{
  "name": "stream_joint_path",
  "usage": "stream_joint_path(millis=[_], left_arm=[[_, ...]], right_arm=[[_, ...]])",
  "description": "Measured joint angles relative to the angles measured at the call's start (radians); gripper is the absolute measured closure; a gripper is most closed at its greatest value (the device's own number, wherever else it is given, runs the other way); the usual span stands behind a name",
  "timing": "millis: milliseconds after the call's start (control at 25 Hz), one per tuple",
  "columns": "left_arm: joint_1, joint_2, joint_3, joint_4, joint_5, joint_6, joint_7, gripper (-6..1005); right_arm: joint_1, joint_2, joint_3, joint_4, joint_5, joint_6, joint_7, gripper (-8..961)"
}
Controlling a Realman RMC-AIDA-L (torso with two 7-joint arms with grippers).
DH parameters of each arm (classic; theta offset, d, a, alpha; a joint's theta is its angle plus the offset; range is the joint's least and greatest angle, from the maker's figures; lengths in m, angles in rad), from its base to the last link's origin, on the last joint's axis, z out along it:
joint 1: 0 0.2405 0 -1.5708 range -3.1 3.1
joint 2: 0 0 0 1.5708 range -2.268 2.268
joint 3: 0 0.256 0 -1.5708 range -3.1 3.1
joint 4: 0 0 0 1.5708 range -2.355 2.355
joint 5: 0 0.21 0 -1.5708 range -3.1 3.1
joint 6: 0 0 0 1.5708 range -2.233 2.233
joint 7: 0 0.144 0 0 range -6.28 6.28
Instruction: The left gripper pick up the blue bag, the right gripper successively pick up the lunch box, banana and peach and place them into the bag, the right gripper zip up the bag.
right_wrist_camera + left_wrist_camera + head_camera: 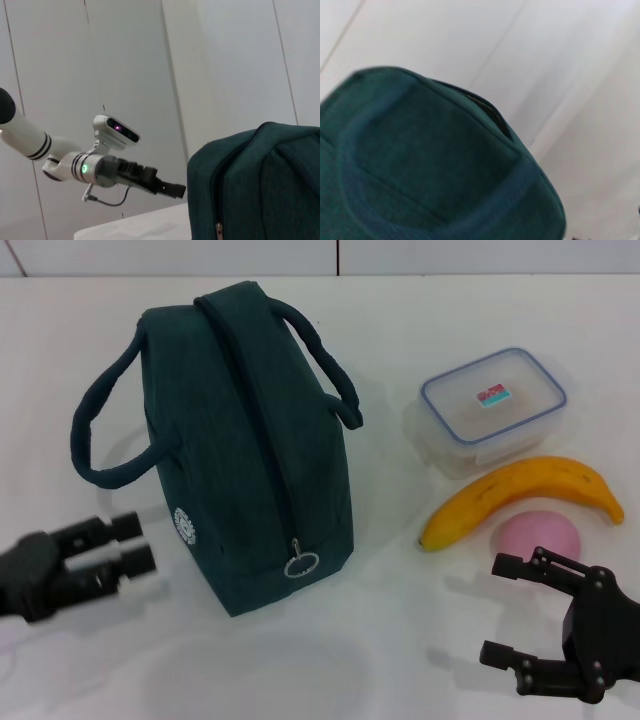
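The blue bag (pixel 250 440) stands upright on the white table, unzipped, with its ring zip pull (pixel 301 564) at the near end. Up close it fills the lower left of the left wrist view (pixel 420 165), and it shows in the right wrist view (pixel 260 185) too. My left gripper (pixel 135 543) hovers open beside the bag's near left corner, not touching it; the right wrist view shows the left gripper (pixel 180 190) too. The lunch box (pixel 493 405), the banana (pixel 520 495) and the peach (pixel 540 535) lie to the bag's right. My right gripper (pixel 495 610) is open just in front of the peach, holding nothing.
The bag's two looped handles (pixel 100 430) arch out to either side of it. The white table (pixel 400 660) runs back to a pale wall.
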Motion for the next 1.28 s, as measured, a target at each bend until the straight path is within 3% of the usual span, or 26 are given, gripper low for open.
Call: stream_joint_path(millis=[200, 640, 840, 1040, 1280], left_arm=[[-0.032, 0.031, -0.019, 0.047, -0.012, 0.015, -0.205, 201], [-0.065, 0.108, -0.019, 0.189, -0.035, 0.050, -0.470, 208], [-0.104, 0.115, -0.048, 0.189, -0.061, 0.037, -0.601, 210], [-0.201, 0.126, -0.061, 0.230, 0.008, 0.024, -0.820, 211], [-0.320, 0.091, -0.058, 0.374, 0.201, 0.005, -1.010, 212]], right_arm=[[0.002, 0.000, 0.000, 0.000, 0.008, 0.000, 0.002, 81], [0.008, 0.000, -0.001, 0.000, 0.008, 0.003, 0.008, 80], [0.011, 0.000, -0.003, 0.000, 0.008, 0.009, 0.008, 80], [0.016, 0.001, -0.002, 0.001, 0.013, 0.014, 0.009, 80], [0.022, 0.002, -0.008, 0.002, 0.033, 0.013, 0.009, 81]])
